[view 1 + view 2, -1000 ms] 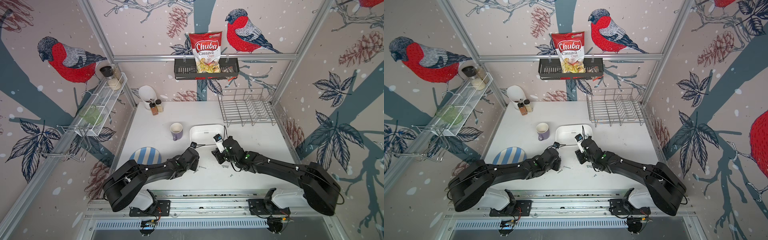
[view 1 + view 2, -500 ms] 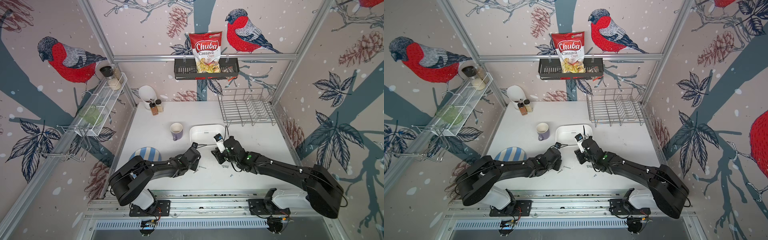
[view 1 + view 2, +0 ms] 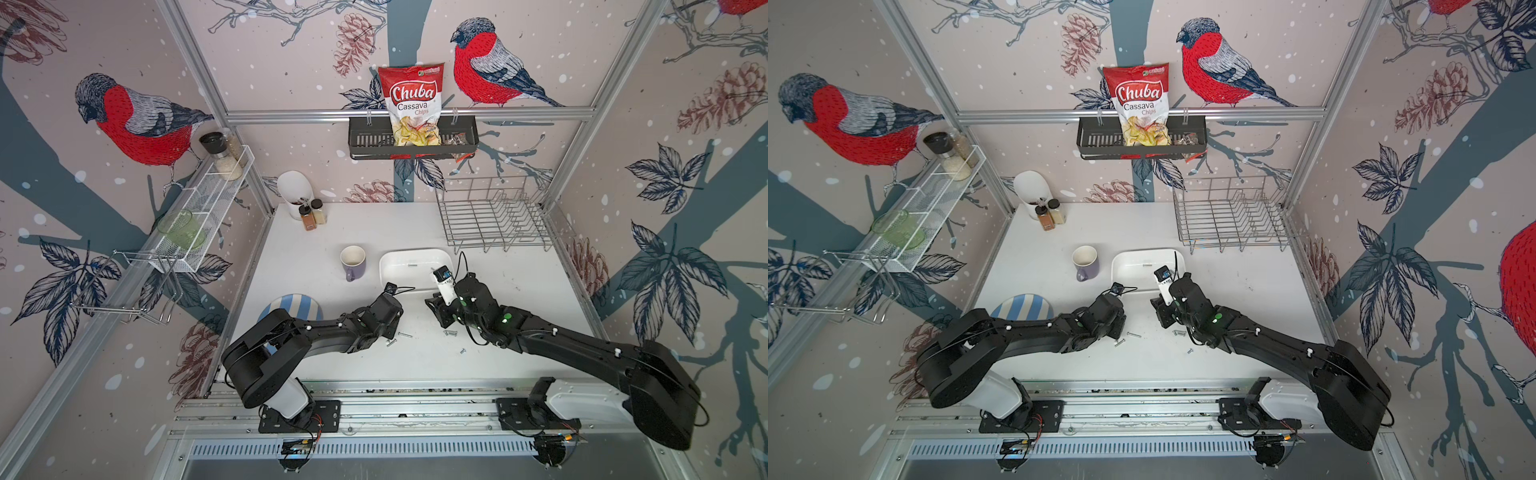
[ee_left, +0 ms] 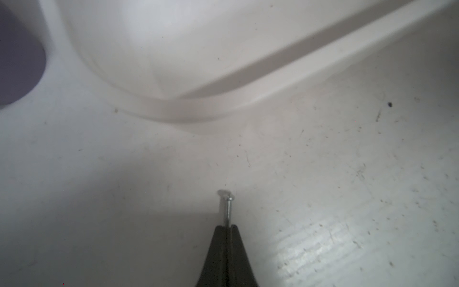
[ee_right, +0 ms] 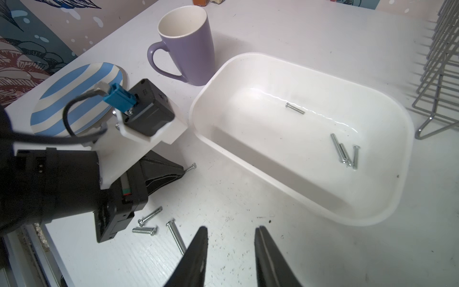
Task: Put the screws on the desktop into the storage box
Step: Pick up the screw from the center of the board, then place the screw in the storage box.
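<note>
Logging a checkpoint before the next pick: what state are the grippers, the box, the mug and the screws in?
left gripper: shut, gripping.
held screw: pinched by its shaft end, head sticking out.
right gripper: open, empty.
storage box: upright, four screws inside.
mug: upright, looks empty.
loose screws: lying flat on the desktop.

The white desktop (image 3: 519, 291) carries the storage box (image 5: 352, 223) just ahead of the right claw (image 5: 231, 228). A purple mug (image 5: 188, 49) stands beside the box's far corner, and a striped plate (image 5: 74, 94) lies farther off to that side. Three loose screws (image 5: 149, 217) lie just beside the claw. A wire rack (image 3: 494, 216) stands beyond the box.
</note>
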Available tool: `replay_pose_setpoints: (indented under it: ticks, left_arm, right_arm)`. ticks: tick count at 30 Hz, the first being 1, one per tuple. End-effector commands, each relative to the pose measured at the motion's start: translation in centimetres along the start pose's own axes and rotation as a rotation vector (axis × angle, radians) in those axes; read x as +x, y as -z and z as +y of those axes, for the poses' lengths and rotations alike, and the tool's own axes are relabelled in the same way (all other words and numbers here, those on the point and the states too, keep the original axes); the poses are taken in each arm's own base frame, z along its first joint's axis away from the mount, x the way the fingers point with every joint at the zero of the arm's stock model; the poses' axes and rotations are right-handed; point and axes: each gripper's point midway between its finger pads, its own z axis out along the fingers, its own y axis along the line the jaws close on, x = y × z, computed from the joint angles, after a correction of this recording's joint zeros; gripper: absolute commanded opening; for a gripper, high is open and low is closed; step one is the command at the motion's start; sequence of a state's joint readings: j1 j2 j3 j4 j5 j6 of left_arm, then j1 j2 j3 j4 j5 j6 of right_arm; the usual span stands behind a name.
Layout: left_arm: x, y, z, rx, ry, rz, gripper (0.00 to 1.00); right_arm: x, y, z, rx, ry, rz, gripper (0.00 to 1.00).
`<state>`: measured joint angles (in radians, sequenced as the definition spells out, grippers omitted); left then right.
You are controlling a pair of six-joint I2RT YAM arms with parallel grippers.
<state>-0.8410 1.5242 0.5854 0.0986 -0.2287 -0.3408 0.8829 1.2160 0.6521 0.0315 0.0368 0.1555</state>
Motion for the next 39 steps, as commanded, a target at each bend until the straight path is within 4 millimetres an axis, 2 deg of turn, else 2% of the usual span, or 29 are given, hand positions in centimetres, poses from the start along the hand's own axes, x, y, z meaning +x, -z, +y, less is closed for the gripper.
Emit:
replay_pose_setpoints:
  ticks: [1,6,12,17,21,24,30,36,39]
  left_arm:
    - [-0.8,1.3,-0.1,0.024,0.007,-0.024,0.00]
    - [-4.5,3.9,-1.1,0.079,0.035,-0.137,0.00]
    - [-8.9,5.0,-0.9,0.069,0.077,-0.206,0.00]
    - [-12.7,4.0,0.0,0.055,0.129,-0.244,0.00]
    - [-15.1,2.2,0.3,0.047,0.139,-0.232,0.00]
    - [-16.0,0.2,0.2,0.035,0.129,-0.188,0.00]
    - [-15.8,-3.3,-0.2,0.017,0.110,-0.116,0.00]
    - [-15.9,-3.3,0.2,0.012,0.113,-0.120,0.00]
    - [-15.7,-2.3,0.8,0.008,0.127,-0.140,0.00]
  right_arm:
    - [-0.6,0.3,0.6,-0.029,0.007,-0.028,0.36]
    - [-0.2,0.3,0.8,-0.039,0.005,-0.018,0.36]
    - [0.9,0.8,1.5,-0.074,0.012,-0.030,0.36]
    - [2.1,0.5,2.5,-0.121,0.068,-0.055,0.38]
    - [3.5,-0.4,4.2,-0.161,0.170,-0.019,0.41]
    - [4.8,-1.4,5.0,-0.141,0.255,0.036,0.42]
    - [7.5,-2.9,6.7,-0.113,0.443,0.125,0.42]
    - [9.4,-4.3,7.5,-0.152,0.492,0.202,0.42]
    - [10.1,-5.3,7.2,-0.134,0.512,0.240,0.45]
